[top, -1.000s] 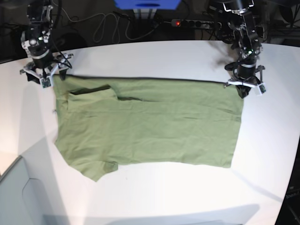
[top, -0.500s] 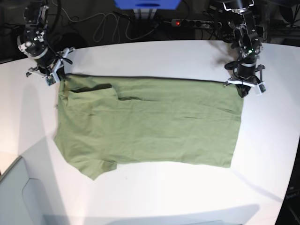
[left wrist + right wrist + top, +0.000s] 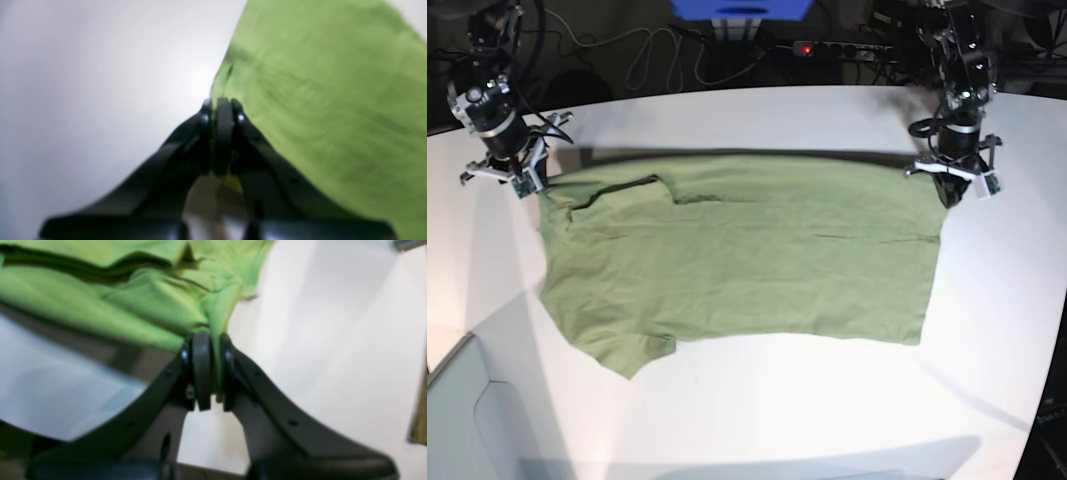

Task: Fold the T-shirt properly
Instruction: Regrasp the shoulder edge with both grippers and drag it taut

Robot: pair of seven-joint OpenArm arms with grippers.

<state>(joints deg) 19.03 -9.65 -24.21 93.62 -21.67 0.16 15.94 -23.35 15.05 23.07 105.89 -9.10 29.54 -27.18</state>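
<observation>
The olive-green T-shirt (image 3: 747, 255) lies spread across the white table (image 3: 757, 420), its far edge raised off the surface at both ends. At the far right corner, my left gripper (image 3: 949, 190) is shut on the T-shirt's hem corner; the left wrist view shows the T-shirt (image 3: 327, 100) pinched between the closed fingers of the left gripper (image 3: 220, 106). At the far left, my right gripper (image 3: 529, 182) is shut on the shoulder corner, and bunched fabric of the T-shirt (image 3: 140, 296) runs into the closed right gripper (image 3: 208, 340).
A power strip (image 3: 837, 48) with a red light, cables (image 3: 647, 55) and a blue box (image 3: 742, 10) sit behind the table's far edge. A grey surface (image 3: 467, 420) lies at the lower left corner.
My right gripper closed on the shirt's shoulder corner and moved up and left with it. The left gripper rose too, and the shirt's far edge lifted and shifted away.
</observation>
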